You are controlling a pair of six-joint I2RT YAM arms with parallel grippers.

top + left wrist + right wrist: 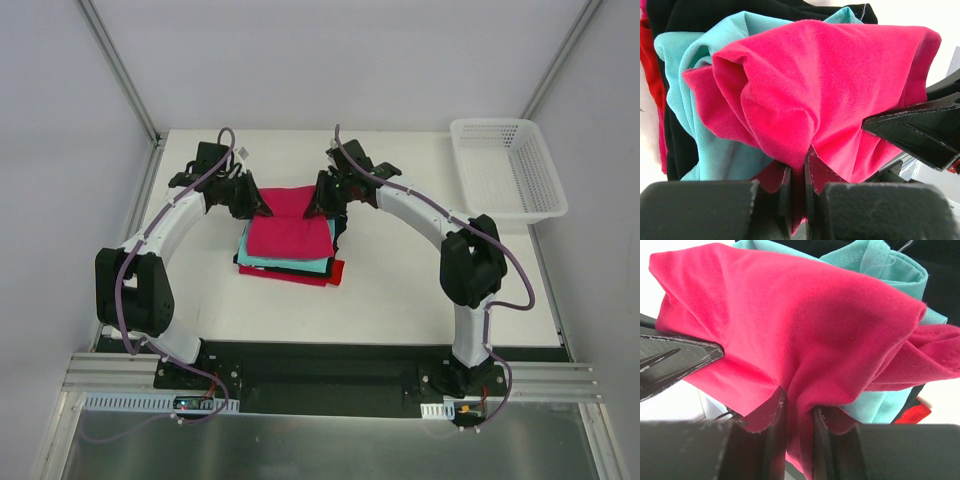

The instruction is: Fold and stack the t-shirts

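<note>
A crimson-pink t-shirt [290, 228] lies folded on top of a stack at the table's middle, over teal [285, 264], black [300, 271] and red [332, 275] t-shirts. My left gripper [258, 204] is shut midway along its left edge, the pink cloth [840, 85] bunched between the jaws [798, 172]. My right gripper [318, 203] is shut midway along the right edge, with the pink cloth [790, 320] pinched between its jaws [799, 410]. Teal cloth [685, 75] and black cloth [715, 15] show beneath in the left wrist view.
A white mesh basket [507, 166] stands at the back right of the table [400, 300]. Both arms curve in from the near edge toward the stack. Metal frame posts [120, 70] rise at the table's back corners.
</note>
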